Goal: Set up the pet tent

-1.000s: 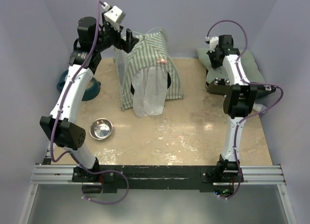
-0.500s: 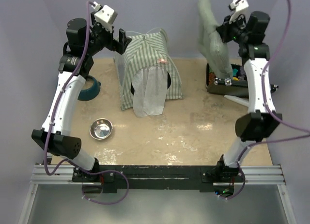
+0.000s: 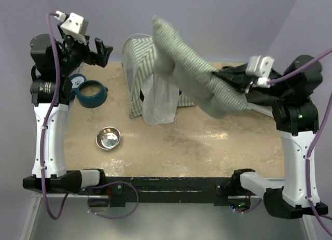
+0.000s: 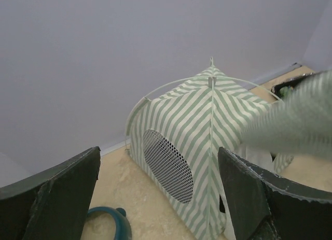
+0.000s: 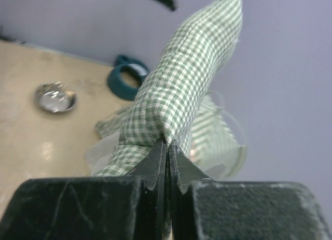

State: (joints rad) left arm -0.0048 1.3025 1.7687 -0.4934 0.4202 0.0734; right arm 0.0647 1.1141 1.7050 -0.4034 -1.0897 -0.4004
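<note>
**Tent upright at the back of the table, cushion held in the air over it**

The tent (image 3: 139,69) stands at the back middle of the table (image 3: 207,141), with its white flap (image 3: 158,102) hanging in front and a mesh window (image 4: 168,165) on its side. The right claw (image 5: 167,144) is pinched flat on an edge of the cushion (image 3: 197,82), which stretches across the tent's top. The left claw (image 3: 98,49) is spread wide and empty, raised at the back left. The tent looks light and soft, cloth on thin springy poles, so a nudge would likely slide or tip it. The pole arch (image 4: 155,92) or the stitched ridge seems a firmer hold than the mesh or flap.
</note>
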